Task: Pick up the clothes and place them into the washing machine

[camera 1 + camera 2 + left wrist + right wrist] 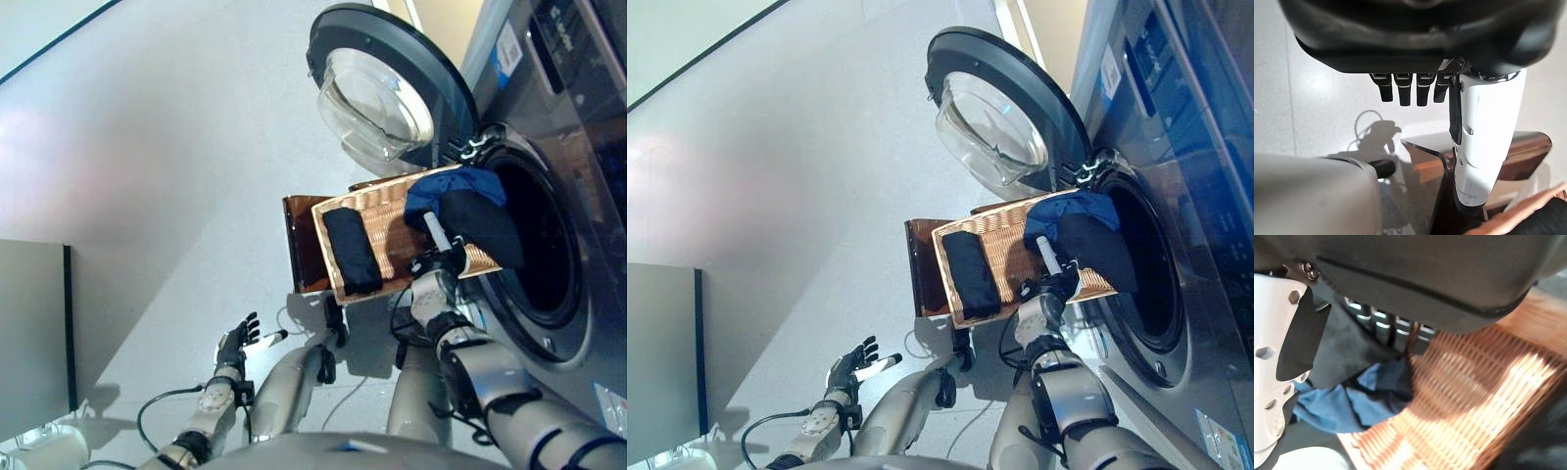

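Over the basket (392,211), the right hand (443,257) has its fingers curled toward the clothes (470,211), grip unclear; a loose hold risks dropping them.

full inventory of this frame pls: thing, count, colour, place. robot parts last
washing machine: 1, grey, right side, drum open
door: 1, dark rim with clear bowl, swung open beside the drum
basket: 1, tan wicker, in front of the drum opening
stand: 1, brown, under the basket
dark clothes: 1 folded piece, black, lying in the basket
blue and black clothes: 1 bundle, at the basket's drum end, partly over the opening
cabinet: 1, grey, far left
left hand: open, idle over the floor
right hand: on the bundle; grip unclear
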Robot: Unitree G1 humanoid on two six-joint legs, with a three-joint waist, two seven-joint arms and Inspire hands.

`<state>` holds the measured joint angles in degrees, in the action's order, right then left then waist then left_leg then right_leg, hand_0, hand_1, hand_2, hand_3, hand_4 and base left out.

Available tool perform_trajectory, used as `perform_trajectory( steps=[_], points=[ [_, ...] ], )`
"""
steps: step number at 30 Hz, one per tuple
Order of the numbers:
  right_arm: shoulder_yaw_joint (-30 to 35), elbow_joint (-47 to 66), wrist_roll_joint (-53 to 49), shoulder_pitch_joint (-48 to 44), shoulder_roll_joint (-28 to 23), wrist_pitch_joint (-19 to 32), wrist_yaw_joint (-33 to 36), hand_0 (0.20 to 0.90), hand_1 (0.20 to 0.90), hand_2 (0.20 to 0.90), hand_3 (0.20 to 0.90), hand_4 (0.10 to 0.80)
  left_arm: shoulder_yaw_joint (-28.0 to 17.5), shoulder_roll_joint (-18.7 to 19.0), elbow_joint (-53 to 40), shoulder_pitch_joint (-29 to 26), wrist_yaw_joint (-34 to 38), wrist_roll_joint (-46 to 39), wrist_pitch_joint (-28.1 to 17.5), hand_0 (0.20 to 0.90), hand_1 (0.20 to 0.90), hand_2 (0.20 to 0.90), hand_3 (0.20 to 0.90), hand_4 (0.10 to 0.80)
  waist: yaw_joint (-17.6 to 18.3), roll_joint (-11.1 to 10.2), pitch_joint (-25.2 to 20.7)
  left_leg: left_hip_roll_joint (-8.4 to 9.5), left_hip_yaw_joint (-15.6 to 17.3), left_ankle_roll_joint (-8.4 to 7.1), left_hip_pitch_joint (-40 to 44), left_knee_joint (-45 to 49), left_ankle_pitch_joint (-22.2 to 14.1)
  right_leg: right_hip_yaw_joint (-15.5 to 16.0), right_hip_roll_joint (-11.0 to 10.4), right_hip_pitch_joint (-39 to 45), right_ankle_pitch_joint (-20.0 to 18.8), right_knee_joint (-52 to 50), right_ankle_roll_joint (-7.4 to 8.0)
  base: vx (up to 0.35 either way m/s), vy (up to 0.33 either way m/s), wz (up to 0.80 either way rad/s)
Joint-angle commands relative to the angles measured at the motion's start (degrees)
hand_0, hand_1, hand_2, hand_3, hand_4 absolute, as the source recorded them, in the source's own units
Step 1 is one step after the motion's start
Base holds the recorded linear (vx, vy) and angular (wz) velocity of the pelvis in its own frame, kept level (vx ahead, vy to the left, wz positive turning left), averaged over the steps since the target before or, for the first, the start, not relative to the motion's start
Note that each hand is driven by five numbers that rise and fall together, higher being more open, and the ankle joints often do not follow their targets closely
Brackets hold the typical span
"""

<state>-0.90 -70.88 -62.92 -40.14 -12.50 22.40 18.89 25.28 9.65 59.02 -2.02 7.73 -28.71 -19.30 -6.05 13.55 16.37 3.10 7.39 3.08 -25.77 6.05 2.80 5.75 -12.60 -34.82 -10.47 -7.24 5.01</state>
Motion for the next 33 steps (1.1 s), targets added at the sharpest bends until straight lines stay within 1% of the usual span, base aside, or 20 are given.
perform_trajectory(
  steps=[1,3,4,5,6,7,8,9,10,11,12,14,15,16,25,26,28,29,30,33],
  points=[
    [-0.99,-0.31,0.07,-11.10,-2.29,1.26,-1.00,0.900,0.900,0.900,0.900,0.800,-0.76,4.47,-1.48,0.03,1.57,-0.61,-2.26,0.900,0.900,0.900,0.900,0.800,-3.50,2.70,0.96,-1.03,-2.15,-4.75,-5.76,2.02,0.63,0.74,1.04,1.61,8.11,-6.12,-0.93,0.014,0.014,0.08],
    [0.25,-2.44,0.26,-15.28,-5.56,1.30,0.80,0.900,0.900,0.900,0.900,0.800,-0.28,5.06,-2.56,0.57,1.36,-0.67,-2.34,0.900,0.900,0.900,0.900,0.800,-4.55,4.07,1.18,-0.83,-2.60,-4.78,-6.83,2.11,0.91,0.92,0.71,0.37,8.63,-7.30,-0.97,0.018,0.023,0.15],
    [0.28,-2.56,0.25,-15.42,-5.66,1.27,0.75,0.900,0.900,0.900,0.900,0.800,-0.25,5.04,-2.57,0.50,1.36,-0.67,-2.32,0.900,0.900,0.900,0.900,0.800,-4.59,4.10,1.17,-0.83,-2.61,-4.78,-6.91,2.12,0.92,0.93,0.70,0.27,8.66,-7.36,-0.97,0.123,0.011,0.18],
    [0.66,-3.37,0.27,-16.46,-6.76,1.19,1.31,0.900,0.900,0.900,0.900,0.800,-0.10,5.17,-2.74,0.82,1.35,-0.47,-2.37,0.900,0.900,0.900,0.900,0.800,-5.03,4.39,0.73,-0.61,-3.26,-5.07,-6.48,1.97,-0.40,0.41,0.61,0.45,10.29,-7.78,-0.58,0.123,0.004,0.15],
    [0.99,-4.07,0.31,-17.69,-8.28,1.13,1.81,0.900,0.900,0.900,0.900,0.800,0.08,5.17,-2.86,0.92,1.40,-0.54,-2.41,0.900,0.900,0.900,0.900,0.800,-5.41,4.89,0.68,-0.49,-3.42,-5.13,-6.78,1.81,-0.27,0.51,0.39,0.01,10.54,-8.09,-0.53,0.140,0.024,0.14],
    [2.12,-5.76,0.45,-20.46,-11.76,1.29,3.31,0.900,0.900,0.900,0.900,0.800,0.27,5.39,-3.30,1.29,1.65,-0.35,-2.51,0.900,0.900,0.900,0.900,0.800,-6.26,6.03,0.59,-0.23,-3.71,-5.20,-7.42,1.59,0.07,0.66,-0.10,-0.92,10.90,-8.84,-0.50,-0.076,0.035,0.11],
    [2.16,-5.81,0.42,-20.46,-11.83,1.29,3.25,0.900,0.900,0.900,0.900,0.800,0.33,5.40,-3.32,1.29,1.66,-0.35,-2.53,0.900,0.900,0.900,0.900,0.800,-6.21,6.20,0.97,-0.35,-3.18,-4.92,-8.05,1.76,1.31,1.19,-0.16,-1.48,9.59,-8.87,-0.89,0.034,0.042,0.19],
    [2.04,-7.21,1.17,-23.20,-14.73,1.30,4.95,0.900,0.900,0.900,0.900,0.800,0.25,5.70,-3.42,1.65,1.77,-0.30,-2.58,0.900,0.900,0.900,0.900,0.800,-7.05,6.80,0.09,0.04,-3.99,-5.22,-7.85,1.37,0.28,0.56,-0.27,-1.60,11.18,-9.25,-0.45,-0.082,0.033,0.21],
    [2.03,-7.41,1.19,-23.43,-14.94,1.23,4.96,0.900,0.900,0.900,0.900,0.800,0.36,5.68,-3.52,1.59,1.80,-0.31,-2.56,0.900,0.900,0.900,0.900,0.800,-7.06,7.05,0.49,-0.09,-3.46,-4.95,-8.50,1.51,1.49,1.11,-0.33,-2.22,9.90,-9.34,-0.82,0.135,0.027,0.26],
    [2.00,-7.61,1.06,-24.60,-16.42,1.01,5.30,0.900,0.900,0.900,0.900,0.800,0.44,5.65,-4.17,1.89,1.95,-0.22,-2.67,0.900,0.900,0.900,0.900,0.800,-7.54,7.50,-0.02,0.26,-4.15,-5.20,-8.01,1.19,0.25,0.46,-0.51,-2.28,11.51,-9.85,-0.35,0.034,0.032,0.14],
    [1.35,-8.99,1.96,-26.71,-19.81,0.10,5.99,0.900,0.900,0.900,0.900,0.800,0.13,6.06,-5.37,2.38,2.02,-0.24,-2.72,0.900,0.900,0.900,0.900,0.800,-8.34,8.29,-0.44,0.48,-4.52,-5.26,-8.31,0.79,0.53,0.54,-0.99,-2.77,11.73,-10.27,-0.26,0.142,0.034,0.06],
    [0.42,-9.25,2.58,-27.99,-21.41,-0.17,6.39,0.900,0.900,0.900,0.900,0.800,0.06,6.21,-6.46,2.60,2.23,0.03,-2.78,0.900,0.900,0.900,0.900,0.800,-8.79,8.82,-0.63,0.60,-4.60,-5.32,-8.49,0.63,0.70,0.55,-1.19,-3.06,11.84,-10.47,-0.22,0.022,0.029,0.08],
    [0.13,-8.92,3.23,-28.36,-22.00,-0.36,6.57,0.774,0.774,0.774,0.774,0.710,0.00,6.37,-6.94,2.98,2.35,0.11,-2.95,0.900,0.900,0.900,0.900,0.800,-9.05,9.10,-0.69,0.73,-4.73,-5.38,-8.45,0.54,0.79,0.60,-1.35,-3.11,11.99,-10.64,-0.21,0.031,0.033,0.12],
    [-0.85,-9.58,3.77,-29.93,-24.42,-1.28,6.41,0.200,0.200,0.200,0.200,0.300,-0.56,6.92,-7.08,3.09,2.57,0.54,-2.93,0.900,0.900,0.900,0.900,0.800,-9.35,9.45,-0.98,1.07,-5.05,-5.48,-8.51,0.70,0.95,0.67,-1.59,-3.29,12.25,-11.36,-0.23,0.048,0.040,0.06],
    [-3.62,-10.46,5.25,-32.90,-26.75,-1.82,5.90,0.200,0.200,0.200,0.200,0.300,-2.20,6.76,-5.42,2.70,3.49,0.06,-2.88,0.900,0.900,0.900,0.900,0.800,-8.73,8.45,-2.06,1.53,-5.11,-5.33,-7.77,0.98,0.29,0.41,-1.42,-2.62,12.97,-12.02,-0.44,0.018,0.011,0.04],
    [-3.70,-10.11,5.25,-32.84,-26.78,-1.42,5.83,0.200,0.200,0.200,0.200,0.300,-2.36,6.55,-4.88,2.74,3.35,-0.23,-3.02,0.900,0.900,0.900,0.900,0.800,-8.33,8.38,-1.81,1.27,-4.44,-5.03,-8.10,1.09,1.45,1.06,-1.34,-2.81,11.39,-11.75,-0.89,-0.096,0.018,0.02],
    [-3.64,-9.91,5.14,-32.70,-26.70,-1.32,5.80,0.200,0.200,0.200,0.200,0.300,-2.40,6.47,-4.58,2.67,3.36,-0.30,-3.11,0.900,0.900,0.900,0.900,0.800,-8.13,8.33,-1.72,1.25,-4.38,-5.03,-7.89,1.05,1.41,1.07,-1.23,-2.56,11.34,-11.59,-0.93,0.003,-0.001,0.01],
    [-3.11,-9.57,4.84,-31.93,-26.69,-1.10,5.76,0.200,0.200,0.200,0.200,0.300,-2.58,6.09,-3.69,2.50,3.27,-0.33,-2.93,0.900,0.900,0.900,0.900,0.800,-7.81,7.84,-2.30,1.29,-4.75,-5.28,-6.83,0.90,0.04,0.34,-1.07,-1.45,12.68,-11.28,-0.60,0.000,0.000,0.00],
    [-2.64,-9.16,4.49,-31.55,-26.70,-0.85,5.93,0.200,0.200,0.200,0.200,0.300,-2.53,5.98,-3.35,2.52,3.20,-0.42,-2.91,0.900,0.900,0.900,0.900,0.800,-7.54,7.96,-1.95,1.12,-4.22,-5.02,-7.17,1.06,1.14,0.81,-1.06,-1.70,11.35,-11.20,-0.98,0.000,0.000,0.00],
    [-2.05,-8.21,5.32,-30.54,-27.06,-0.43,6.95,0.200,0.200,0.200,0.200,0.300,-2.72,5.86,-2.64,2.41,3.12,-0.36,-2.80,0.900,0.900,0.900,0.900,0.800,-7.00,7.91,-2.08,1.05,-4.11,-5.04,-6.43,0.95,1.15,0.73,-0.87,-0.76,11.23,-10.74,-0.99,-0.031,0.003,-0.01]
  ],
)
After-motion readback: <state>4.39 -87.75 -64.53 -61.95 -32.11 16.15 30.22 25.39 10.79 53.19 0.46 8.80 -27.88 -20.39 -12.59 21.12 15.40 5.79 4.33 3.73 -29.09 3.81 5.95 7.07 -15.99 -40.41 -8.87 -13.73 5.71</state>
